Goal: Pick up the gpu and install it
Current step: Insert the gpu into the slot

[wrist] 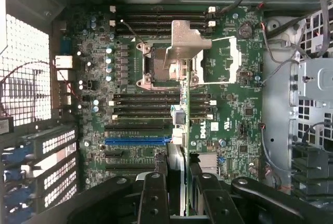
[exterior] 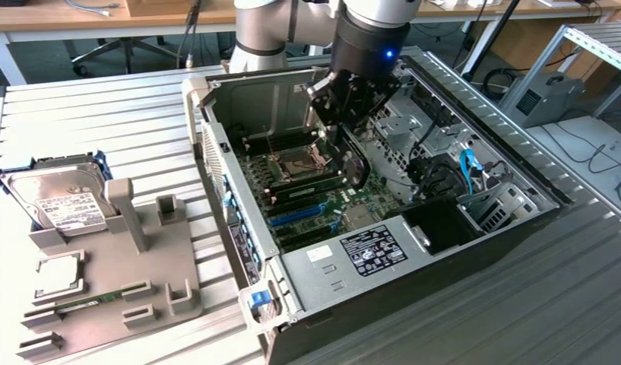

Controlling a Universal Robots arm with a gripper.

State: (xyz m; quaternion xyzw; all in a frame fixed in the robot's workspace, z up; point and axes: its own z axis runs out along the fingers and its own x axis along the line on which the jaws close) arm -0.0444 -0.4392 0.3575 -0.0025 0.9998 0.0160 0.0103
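Silver-grey arm (exterior: 261,26), black wrist, blue light

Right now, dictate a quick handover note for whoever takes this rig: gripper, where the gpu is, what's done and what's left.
Gripper: shut on the gpu, held edge-on between the fingers.
Position: the card hangs inside the open computer case, above the motherboard, near the CPU socket and short of the blue slot.
Done: gpu picked up and brought over the board.
Left: it is not yet seated in a slot.
Elsewhere: the hard drive sits in the grey holder on the exterior view's left.

Open computer case (exterior: 447,228), hard drive (exterior: 61,199) on grey holder (exterior: 137,266).
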